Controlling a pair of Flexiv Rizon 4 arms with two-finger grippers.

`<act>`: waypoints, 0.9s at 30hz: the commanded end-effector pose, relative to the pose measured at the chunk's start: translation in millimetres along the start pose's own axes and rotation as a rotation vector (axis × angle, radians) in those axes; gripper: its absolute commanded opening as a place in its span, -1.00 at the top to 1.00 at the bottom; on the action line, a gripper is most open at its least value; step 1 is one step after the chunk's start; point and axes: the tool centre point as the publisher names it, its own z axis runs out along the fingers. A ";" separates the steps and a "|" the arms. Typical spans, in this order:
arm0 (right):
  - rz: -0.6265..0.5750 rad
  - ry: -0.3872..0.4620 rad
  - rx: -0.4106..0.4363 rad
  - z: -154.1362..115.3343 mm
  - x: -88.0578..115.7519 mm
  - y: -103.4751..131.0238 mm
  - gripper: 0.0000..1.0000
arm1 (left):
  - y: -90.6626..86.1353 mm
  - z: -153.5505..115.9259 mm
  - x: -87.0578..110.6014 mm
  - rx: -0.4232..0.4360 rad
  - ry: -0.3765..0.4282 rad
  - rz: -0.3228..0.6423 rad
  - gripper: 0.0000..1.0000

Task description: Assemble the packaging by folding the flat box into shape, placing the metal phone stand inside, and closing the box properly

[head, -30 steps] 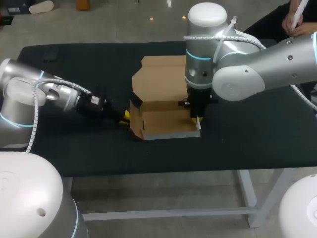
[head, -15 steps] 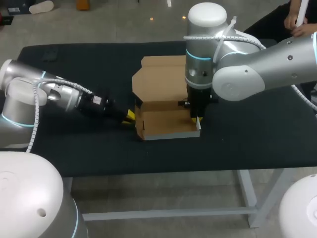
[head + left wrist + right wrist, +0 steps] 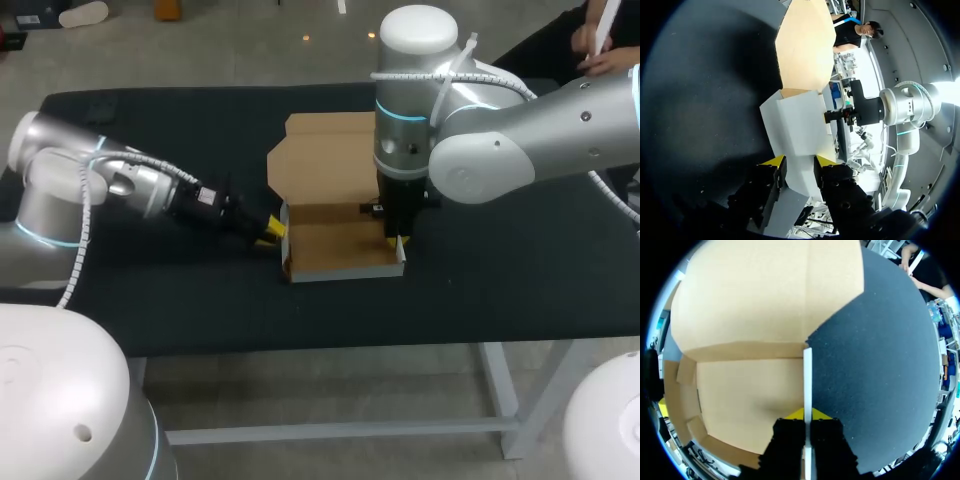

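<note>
The cardboard box point(image 3: 340, 250) lies half folded in the middle of the table, its tray brown inside and its lid point(image 3: 325, 155) flat behind it. My right gripper point(image 3: 397, 243) reaches down from above and is shut on the tray's right side wall point(image 3: 807, 375), whose white edge runs between the yellow tips point(image 3: 807, 415). My left gripper point(image 3: 275, 228) comes in low from the left, open, against the tray's left side wall point(image 3: 800, 135). That pale wall fills the space between its fingers point(image 3: 799, 162). No phone stand shows in any view.
The black table cover point(image 3: 520, 270) stretches out on all sides of the box. A small dark object point(image 3: 100, 108) lies at the far left corner. My right arm's elbow hangs over the table's right half.
My left gripper has moved right and pushed the tray's left side wall in toward upright, its fingers spreading wider. The right arm and its grip have not moved.
</note>
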 end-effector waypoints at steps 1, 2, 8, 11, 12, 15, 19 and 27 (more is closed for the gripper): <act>0.000 -0.002 0.004 -0.3 1.0 0.6 1.00 | -4.1 2.7 1.7 -0.007 -0.013 -0.009 0.18; 0.000 -0.002 0.004 -0.3 1.0 0.6 1.00 | -4.4 3.4 2.2 -0.009 -0.015 -0.010 0.18; 0.000 -0.002 0.004 -0.3 1.0 0.6 1.00 | -6.4 8.3 6.2 -0.015 -0.053 -0.034 0.17; 0.000 -0.002 0.004 -0.3 1.0 0.6 1.00 | -6.8 10.2 7.6 -0.017 -0.064 -0.050 0.17; 0.000 -0.002 0.004 -0.3 1.0 0.6 1.00 | -6.8 10.5 8.0 -0.016 -0.069 -0.054 0.17; 0.000 -0.002 0.004 -0.3 1.0 0.6 1.00 | -6.8 11.3 9.2 -0.015 -0.081 -0.070 0.17; 0.000 -0.002 0.004 -0.3 1.0 0.6 1.00 | -6.9 14.3 10.6 -0.015 -0.119 -0.091 0.16; 0.000 -0.002 0.004 -0.3 1.0 0.6 1.00 | -6.5 18.0 11.9 0.002 -0.174 -0.105 0.18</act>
